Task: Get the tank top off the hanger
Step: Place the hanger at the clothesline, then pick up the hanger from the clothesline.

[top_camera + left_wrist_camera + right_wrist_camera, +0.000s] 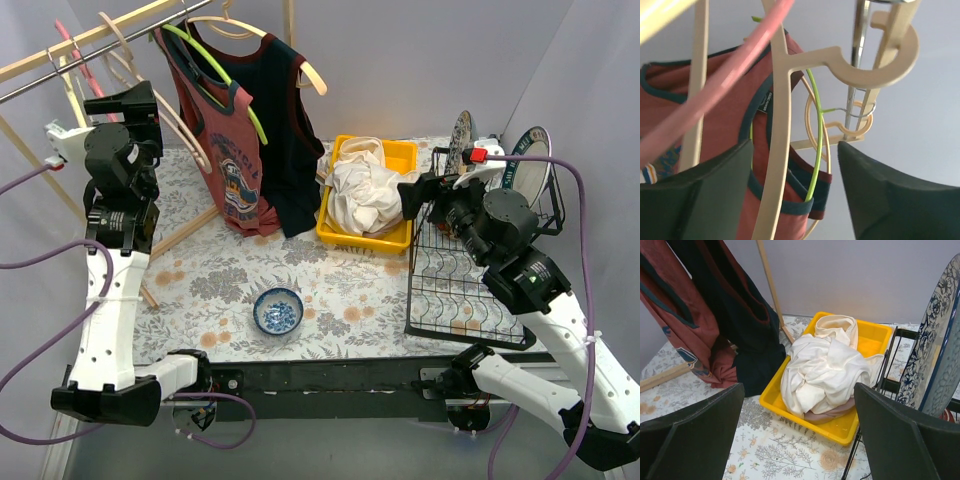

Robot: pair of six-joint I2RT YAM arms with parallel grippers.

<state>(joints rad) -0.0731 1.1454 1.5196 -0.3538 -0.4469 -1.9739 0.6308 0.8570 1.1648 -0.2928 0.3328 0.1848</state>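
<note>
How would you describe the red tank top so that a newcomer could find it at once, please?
Look at the clothes rail at the table's far left, where two tank tops hang. The red tank top is the left one, on a lime green hanger. Unlike the plain navy tank top beside it, it has a printed picture on its front.

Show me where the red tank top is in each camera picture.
Top external: red tank top hangs upper left of centre.
Left wrist: left half, behind a cream hanger.
Right wrist: far left edge.
Shared landmark: dark tank top beside it, top and right wrist only.
</note>
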